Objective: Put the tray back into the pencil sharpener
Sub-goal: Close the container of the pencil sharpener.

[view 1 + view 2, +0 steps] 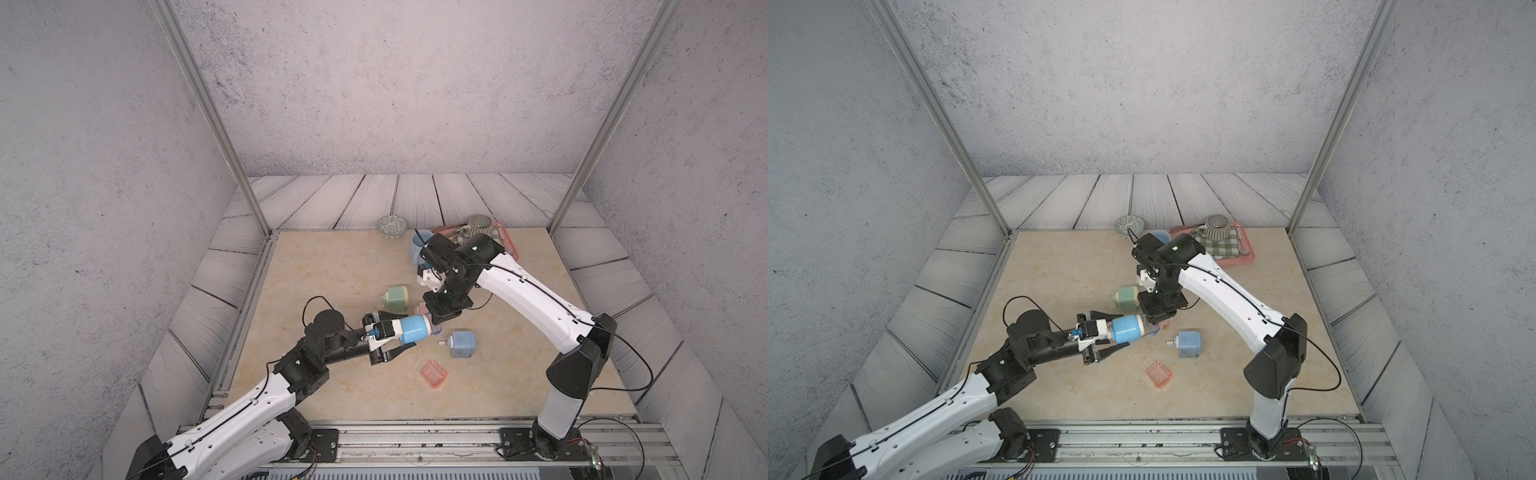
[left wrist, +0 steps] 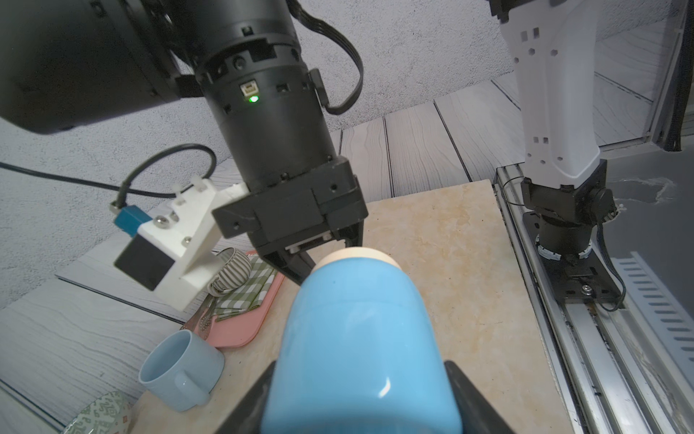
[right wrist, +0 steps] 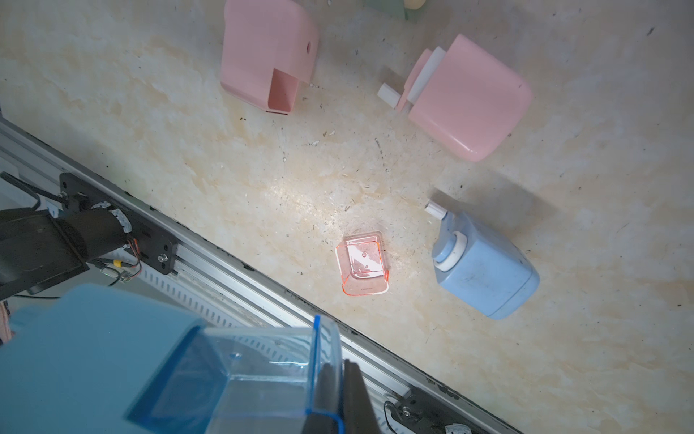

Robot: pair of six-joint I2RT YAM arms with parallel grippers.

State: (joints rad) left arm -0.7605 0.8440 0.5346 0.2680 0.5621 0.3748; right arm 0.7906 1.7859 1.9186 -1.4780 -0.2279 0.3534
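Beige tabletop (image 1: 353,270); left hand (image 1: 409,333) clamps blue sharpener (image 1: 415,327); right hand (image 3: 341,372) pinched on clear tray (image 3: 263,360); print on orange tray (image 3: 362,263) unreadable.

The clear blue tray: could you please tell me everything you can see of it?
The clear blue tray is a small open box of see-through, blue-tinted plastic, apparently empty. The right tool is shut on its outer wall; its inner end sits partway in the blue sharpener, which the left tool holds aloft.
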